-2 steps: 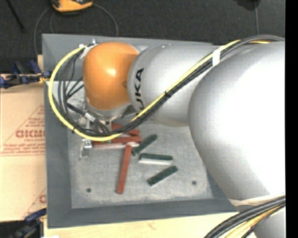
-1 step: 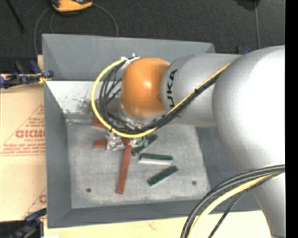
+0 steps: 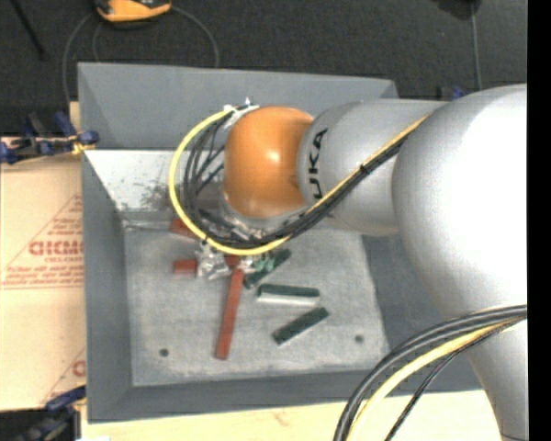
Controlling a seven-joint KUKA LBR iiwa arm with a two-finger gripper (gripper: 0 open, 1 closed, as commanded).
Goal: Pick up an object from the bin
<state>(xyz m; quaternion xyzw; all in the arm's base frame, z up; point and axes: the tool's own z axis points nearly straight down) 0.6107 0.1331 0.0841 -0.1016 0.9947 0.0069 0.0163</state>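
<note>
My gripper [image 3: 217, 263] is low over the bin floor, left of centre, mostly hidden under the orange wrist cover. Its metal tips sit right above the upper end of a long red-brown stick [image 3: 228, 315] that runs down toward the front of the bin. A small red block [image 3: 184, 266] lies just left of the tips. A dark green piece [image 3: 268, 266] pokes out on the right side of the tips. Nothing can be seen between the tips.
A grey-green flat bar [image 3: 288, 292] and a dark green bar [image 3: 300, 325] lie right of the stick. Another reddish piece [image 3: 181, 227] peeks out under the cables at the back left. The arm covers the bin's right and back.
</note>
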